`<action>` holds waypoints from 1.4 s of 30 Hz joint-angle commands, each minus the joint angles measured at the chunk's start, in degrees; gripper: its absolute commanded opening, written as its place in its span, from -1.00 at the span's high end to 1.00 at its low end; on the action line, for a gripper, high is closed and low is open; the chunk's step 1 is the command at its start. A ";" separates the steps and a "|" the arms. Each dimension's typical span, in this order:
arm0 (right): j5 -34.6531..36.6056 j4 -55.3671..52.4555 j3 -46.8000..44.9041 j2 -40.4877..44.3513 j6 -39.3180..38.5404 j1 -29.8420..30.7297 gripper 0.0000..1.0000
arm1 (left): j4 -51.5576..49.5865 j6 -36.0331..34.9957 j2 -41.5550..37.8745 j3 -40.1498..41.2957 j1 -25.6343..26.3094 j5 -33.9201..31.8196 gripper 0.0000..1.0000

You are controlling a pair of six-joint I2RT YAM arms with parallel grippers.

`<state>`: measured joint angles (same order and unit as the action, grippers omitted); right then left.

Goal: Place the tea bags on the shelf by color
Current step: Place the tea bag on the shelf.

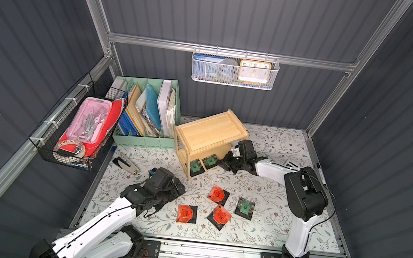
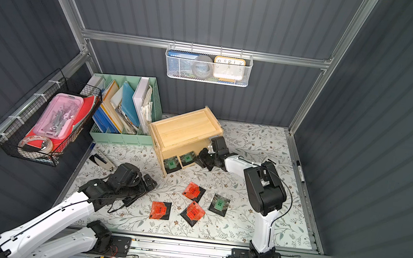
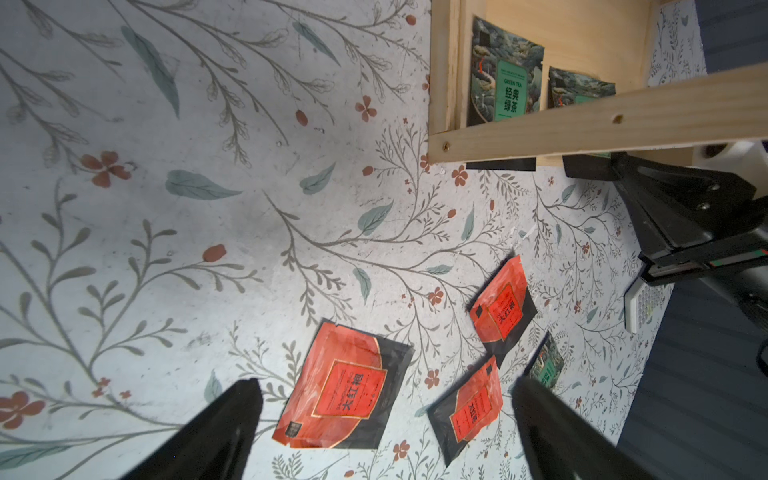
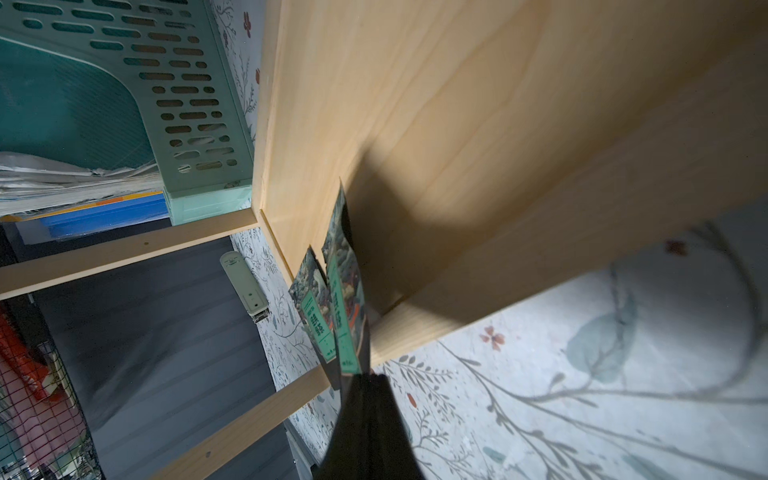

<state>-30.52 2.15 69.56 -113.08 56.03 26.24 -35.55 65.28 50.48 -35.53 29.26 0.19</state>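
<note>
**Shelf** (image 1: 210,131): light wood, two tiers. It stood at the back of the floral desk (image 1: 282,226), just beside the mint-green file organizer (image 1: 144,141).

**Lower tier:** the first green tea bag (image 1: 196,167) and the second green tea bag (image 1: 209,161) lay side by side at the open front, labels up. Their black edges poked past the rail.

**Loose on the desk, in front of the shelf:**
- Three orange-red tea bags (image 1: 217,194), (image 1: 186,213), (image 1: 221,215) lay fronts up, close together but apart.
- The third green tea bag (image 1: 244,207) lay just beside them, on the right arm's side.

**Right pincer** (image 4: 368,380): jaws together, tip at the outer edge of the second green tea bag, at the shelf's front. I could not tell whether the packet was nipped between them.

**Left pincer** (image 3: 386,388): jaws wide apart with nothing held. It was low over the desk, facing the orange-red packets, with the nearest one just ahead of its fingers (image 3: 249,399).

**Also noted:** a stapler (image 1: 127,164) lay on the desk near the organizer.
</note>
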 commanded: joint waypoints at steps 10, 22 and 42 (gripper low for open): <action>3.08 -3.82 1.18 -1.25 -0.33 -0.63 0.51 | -0.48 -1.30 0.00 -0.95 -0.43 -0.01 -1.00; 5.83 -7.47 0.45 -0.75 2.28 -0.66 0.11 | -0.40 -1.13 -0.63 -0.70 -0.43 -0.10 -1.00; 5.29 -1.79 -9.48 5.74 11.97 0.27 0.09 | 1.62 -1.29 -0.27 -0.09 -0.46 0.53 -1.00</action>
<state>-25.74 -0.58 61.71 -108.62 66.43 26.11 -34.54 65.28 50.30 -35.53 29.23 0.21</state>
